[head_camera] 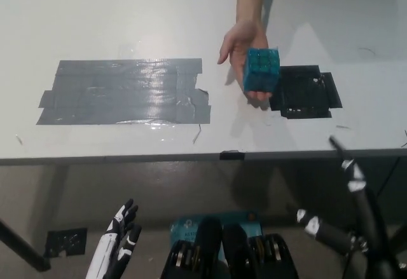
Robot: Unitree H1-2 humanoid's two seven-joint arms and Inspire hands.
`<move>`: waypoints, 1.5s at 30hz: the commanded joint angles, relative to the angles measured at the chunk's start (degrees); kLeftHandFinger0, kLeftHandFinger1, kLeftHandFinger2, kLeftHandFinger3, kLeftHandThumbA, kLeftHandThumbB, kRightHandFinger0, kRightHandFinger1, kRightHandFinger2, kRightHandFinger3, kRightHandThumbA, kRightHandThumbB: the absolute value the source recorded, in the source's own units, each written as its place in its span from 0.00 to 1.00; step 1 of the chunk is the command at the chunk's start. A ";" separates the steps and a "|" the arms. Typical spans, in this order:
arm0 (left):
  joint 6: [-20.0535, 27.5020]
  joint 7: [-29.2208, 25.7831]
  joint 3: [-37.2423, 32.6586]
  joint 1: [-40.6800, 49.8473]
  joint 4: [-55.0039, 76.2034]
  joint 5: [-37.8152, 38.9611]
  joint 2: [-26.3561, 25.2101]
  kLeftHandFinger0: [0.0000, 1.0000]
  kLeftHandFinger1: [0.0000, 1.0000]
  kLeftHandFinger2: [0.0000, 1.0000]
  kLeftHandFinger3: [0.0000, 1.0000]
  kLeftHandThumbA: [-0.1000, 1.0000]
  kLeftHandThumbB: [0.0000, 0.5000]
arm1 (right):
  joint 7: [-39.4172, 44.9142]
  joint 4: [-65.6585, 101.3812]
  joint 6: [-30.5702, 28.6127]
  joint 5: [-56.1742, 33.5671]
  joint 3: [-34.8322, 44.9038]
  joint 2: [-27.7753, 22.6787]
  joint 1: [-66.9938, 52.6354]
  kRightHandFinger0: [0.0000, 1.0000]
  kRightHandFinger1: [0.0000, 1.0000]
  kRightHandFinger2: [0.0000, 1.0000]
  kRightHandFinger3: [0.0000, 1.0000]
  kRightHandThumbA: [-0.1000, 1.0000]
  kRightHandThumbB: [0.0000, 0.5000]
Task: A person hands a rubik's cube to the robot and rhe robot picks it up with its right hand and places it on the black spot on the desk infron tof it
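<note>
the teal rubik's cube sits right of centre in the upper frame, held in a person's hand just left of the black spot on the white counter. grey tape lies centre-left. the right robot hand, lower right, is released with fingers spread; the left robot hand rests released at lower left.
</note>
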State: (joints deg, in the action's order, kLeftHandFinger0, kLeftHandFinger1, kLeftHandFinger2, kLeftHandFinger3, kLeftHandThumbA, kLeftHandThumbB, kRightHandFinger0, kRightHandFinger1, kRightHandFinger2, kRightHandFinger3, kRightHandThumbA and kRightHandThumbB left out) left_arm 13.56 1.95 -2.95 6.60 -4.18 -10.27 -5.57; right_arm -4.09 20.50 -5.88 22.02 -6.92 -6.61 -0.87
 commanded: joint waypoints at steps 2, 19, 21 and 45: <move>1.75 -0.23 -0.03 -1.35 1.42 -0.69 -1.25 1.00 1.00 1.00 1.00 0.93 0.23 | 8.73 8.58 20.73 1.81 3.43 -1.90 16.42 1.00 1.00 1.00 1.00 0.83 0.57; -0.70 0.81 -0.60 -3.05 2.90 -1.07 -2.58 1.00 1.00 1.00 1.00 0.92 0.24 | 28.57 -32.21 21.70 -2.45 -5.71 -20.69 53.45 1.00 1.00 1.00 1.00 0.94 1.00; -1.08 0.81 -0.72 -2.79 3.30 -0.73 -2.16 1.00 1.00 1.00 1.00 0.92 0.25 | 29.72 -36.90 22.06 -2.45 -6.70 -20.86 56.54 1.00 1.00 1.00 1.00 0.93 1.00; -3.95 1.04 -0.87 -4.65 4.29 0.01 -2.26 1.00 1.00 1.00 1.00 0.82 0.32 | 47.18 -46.21 28.44 -14.72 -7.17 -18.99 66.14 1.00 1.00 1.00 1.00 0.74 1.00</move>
State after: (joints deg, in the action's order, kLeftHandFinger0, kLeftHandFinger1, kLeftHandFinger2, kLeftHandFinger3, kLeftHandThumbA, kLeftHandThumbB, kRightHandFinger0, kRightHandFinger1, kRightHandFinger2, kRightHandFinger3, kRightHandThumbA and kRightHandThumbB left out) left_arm 9.97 2.18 -3.64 2.62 -1.83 -10.79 -7.24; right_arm 38.56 -27.32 19.11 11.26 -15.31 -24.80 61.16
